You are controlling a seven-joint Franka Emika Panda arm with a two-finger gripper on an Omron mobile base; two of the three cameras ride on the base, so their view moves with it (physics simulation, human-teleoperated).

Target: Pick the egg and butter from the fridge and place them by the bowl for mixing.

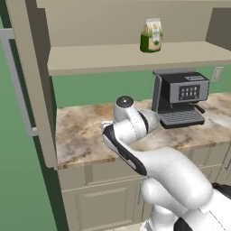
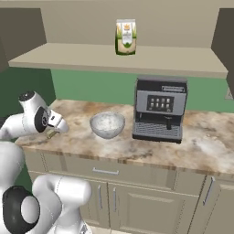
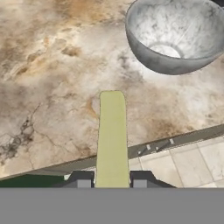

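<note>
The butter [image 3: 112, 131], a slim pale-yellow stick, juts straight out from between my fingertips, with my gripper [image 3: 111, 179] shut on it. It hangs just above the marbled counter [image 3: 52, 87] near the front edge. The grey bowl [image 3: 175, 35] stands close by, apart from the stick. In the right base view my gripper [image 2: 54, 132] is low over the counter, left of the bowl [image 2: 107, 124]. The egg is out of view. The fridge's long grey bar handle [image 1: 18, 81] runs down the far left.
A grey coffee machine [image 2: 160, 109] stands on the counter right of the bowl. A green-and-white bag [image 2: 125, 36] sits on the shelf above. Cabinet drawers and doors [image 2: 114, 192] lie below the counter edge. A tall cabinet side panel [image 1: 34, 81] bounds the counter's left end.
</note>
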